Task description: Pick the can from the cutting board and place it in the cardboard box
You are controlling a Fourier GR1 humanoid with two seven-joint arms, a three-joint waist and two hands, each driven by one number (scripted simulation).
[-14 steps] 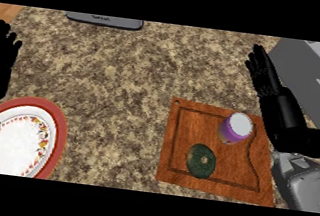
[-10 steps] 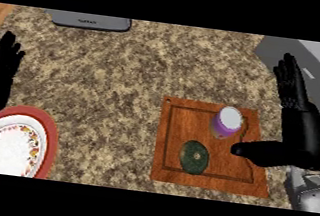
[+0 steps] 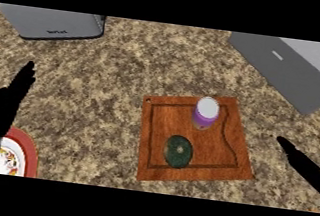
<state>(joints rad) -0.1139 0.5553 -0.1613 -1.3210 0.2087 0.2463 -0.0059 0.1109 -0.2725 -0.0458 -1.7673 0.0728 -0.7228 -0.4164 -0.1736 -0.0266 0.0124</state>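
Observation:
A purple can (image 3: 205, 114) with a white top stands upright at the far end of the wooden cutting board (image 3: 224, 153), which lies in the middle of the counter. A dark green round object (image 3: 178, 151) lies on the board nearer to me. My right hand (image 3: 303, 165) shows at the lower right edge with straight fingers, to the right of the board and apart from the can. My left hand (image 3: 1, 105) is open at the far left, fingers up, holding nothing. A grey open box (image 3: 291, 65) sits at the upper right.
A grey appliance (image 3: 53, 23) stands at the back left. A plate with a red rim (image 3: 23, 153) lies at the lower left under my left forearm. Speckled counter top stretches between the board and the left hand.
The view has shifted, so the board now sits mid-frame. My right hand has dropped from beside the can to the lower right edge. The can has not moved on the board.

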